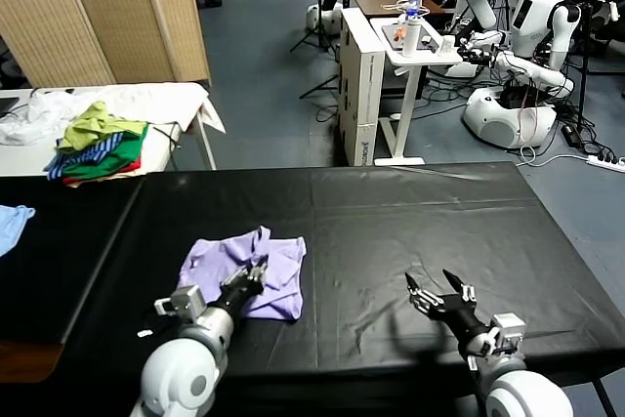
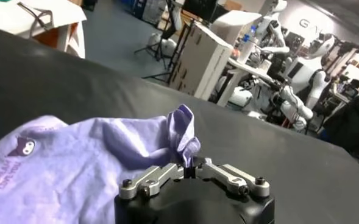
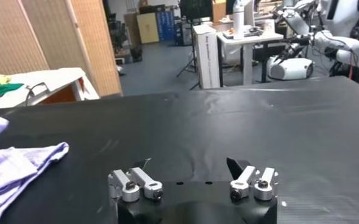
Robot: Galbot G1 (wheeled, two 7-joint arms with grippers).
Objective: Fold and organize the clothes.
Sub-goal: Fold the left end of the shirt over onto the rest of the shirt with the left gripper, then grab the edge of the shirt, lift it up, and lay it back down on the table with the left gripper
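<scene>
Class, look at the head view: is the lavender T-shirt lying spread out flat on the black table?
No, the lavender T-shirt lies bunched and partly folded on the black table.

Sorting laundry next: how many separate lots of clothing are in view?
3: lavender T-shirt on the black table; colourful heap on the white side table; blue cloth at the left edge, partly cut off.

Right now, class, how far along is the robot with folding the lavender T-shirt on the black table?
Done: the T-shirt lies partly folded into a rumpled block on the black table, edges uneven. In hand: the left gripper is over its near edge, beside a raised fold; whether it is gripping cannot be told. The right gripper waits open over bare table. Left: flattening, squaring and the final folds.
</scene>
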